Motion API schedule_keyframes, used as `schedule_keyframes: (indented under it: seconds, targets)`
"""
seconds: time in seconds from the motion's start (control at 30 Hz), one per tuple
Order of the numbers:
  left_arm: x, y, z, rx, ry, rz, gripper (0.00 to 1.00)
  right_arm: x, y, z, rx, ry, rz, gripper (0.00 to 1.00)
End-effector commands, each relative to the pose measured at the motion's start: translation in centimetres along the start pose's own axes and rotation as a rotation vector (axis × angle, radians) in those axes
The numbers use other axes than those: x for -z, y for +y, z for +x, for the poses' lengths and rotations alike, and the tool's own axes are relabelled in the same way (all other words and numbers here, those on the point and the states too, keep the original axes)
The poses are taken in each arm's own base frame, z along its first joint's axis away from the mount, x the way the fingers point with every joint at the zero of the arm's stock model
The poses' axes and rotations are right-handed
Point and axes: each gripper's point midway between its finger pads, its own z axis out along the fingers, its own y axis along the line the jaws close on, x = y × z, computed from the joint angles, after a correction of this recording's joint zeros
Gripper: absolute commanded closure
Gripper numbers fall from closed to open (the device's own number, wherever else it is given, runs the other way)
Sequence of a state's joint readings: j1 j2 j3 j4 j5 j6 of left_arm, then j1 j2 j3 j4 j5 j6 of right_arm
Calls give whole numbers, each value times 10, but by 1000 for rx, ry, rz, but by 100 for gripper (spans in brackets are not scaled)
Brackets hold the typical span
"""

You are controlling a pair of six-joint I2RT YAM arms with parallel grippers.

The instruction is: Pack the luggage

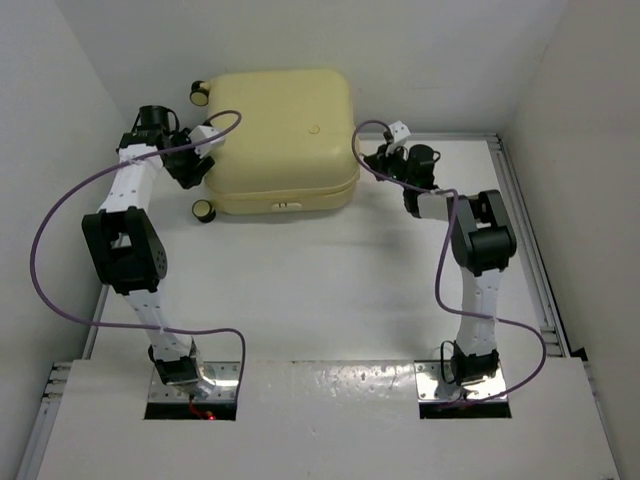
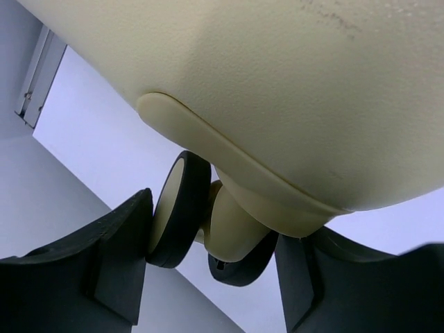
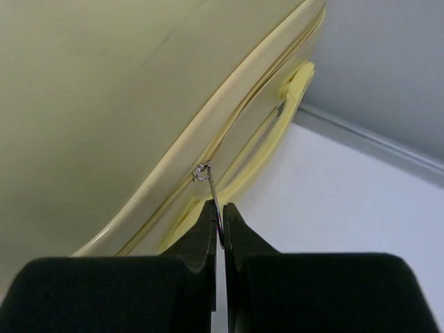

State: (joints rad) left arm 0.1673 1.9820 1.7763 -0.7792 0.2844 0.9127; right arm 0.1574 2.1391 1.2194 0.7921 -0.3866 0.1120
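Two arms [image 1: 125, 240] [image 1: 480, 240] reach the luggage [image 1: 285, 140]: left claw [image 2: 215, 229] spread around a wheel [image 2: 177, 208], right claw [image 3: 220, 222] pinching the zipper pull [image 3: 214, 193].

The white table [image 1: 330, 290] bears the closed pale yellow luggage [image 1: 285, 135], lying flat near its far edge.

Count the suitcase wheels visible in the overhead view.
2, on the luggage, left side: far wheel at back corner, near wheel at front corner. Others may be hidden.
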Motion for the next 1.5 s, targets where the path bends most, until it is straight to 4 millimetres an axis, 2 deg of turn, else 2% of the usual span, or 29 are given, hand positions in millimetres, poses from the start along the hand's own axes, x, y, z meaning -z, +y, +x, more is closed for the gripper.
schedule_keyframes:
  seconds: [0.0,0.03,0.07,0.1,0.2,0.23,0.27,0.3,0.33,0.37,0.4,0.43,0.5,0.53,0.57,0.6,0.7,0.73,0.77,0.8,0.83,0.93,1.0,1.03,1.1,1.13,1.27,1.37,1.47]
  targets:
    - [-60,42,159,328,509,-373,100,-18,-92,-5,33,-41,283,100]
    - [-60,42,158,341,507,-377,100,-25,-93,7,23,-29,284,100]
    - [-60,42,158,341,507,-377,100,-34,-97,-6,34,-61,291,100]
    - [-60,43,157,350,499,-386,100,-41,-100,13,22,-39,298,100]
    - [-66,40,152,367,464,-363,100,-68,-111,18,17,-60,320,100]
    - [-63,39,147,382,437,-361,100,-81,-118,-16,34,-136,326,100]
    - [-62,40,141,408,408,-360,100,-89,-118,25,7,-72,331,100]
    - [-62,42,134,434,353,-349,100,-96,-116,23,10,-84,331,100]
    - [-52,46,126,464,300,-348,87,-104,-121,-2,18,-135,334,100]
    - [-47,48,116,520,238,-340,79,-110,-118,16,10,-116,328,100]
    - [-41,51,105,562,146,-311,45,-116,-105,15,4,-120,305,100]
    - [-20,61,87,587,60,-340,32,-117,-99,12,7,-125,286,100]
    - [-4,61,69,678,-60,-330,17,-120,-69,0,15,-156,228,100]
    - [6,66,55,687,-119,-341,9,-117,-60,9,9,-140,203,100]
    - [29,70,35,700,-189,-350,6,-117,-35,9,-5,-133,162,100]
    - [38,67,24,711,-231,-328,3,-116,-23,-12,19,-182,132,100]
    - [66,65,6,741,-314,-325,2,-110,35,-19,3,-192,15,100]
    - [84,61,0,729,-354,-319,2,-109,50,-21,2,-199,-27,100]
    - [92,58,-7,714,-383,-312,2,-105,81,-19,-12,-191,-78,100]
    - [102,55,-7,700,-398,-314,2,-103,106,-30,-11,-209,-124,100]
    - [117,44,-8,656,-418,-308,2,-98,132,-22,-24,-200,-174,100]
    - [130,19,2,557,-423,-292,2,-87,194,-52,-20,-257,-290,100]
    - [145,-6,0,488,-419,-257,2,-80,228,-55,-56,-253,-349,100]
    - [148,-14,4,443,-402,-257,2,-74,251,-66,-57,-267,-398,100]
    - [148,-43,8,425,-378,-176,6,-64,275,-68,-92,-266,-440,100]
    - [151,-59,7,375,-387,-138,8,-54,304,-80,-105,-279,-495,100]
    - [155,-115,3,266,-395,10,15,-28,347,-89,-158,-266,-565,100]
    - [153,-152,-6,159,-388,97,21,-13,350,-97,-172,-252,-547,100]
    - [139,-193,-20,43,-356,171,31,-18,326,-71,-190,-157,-465,100]
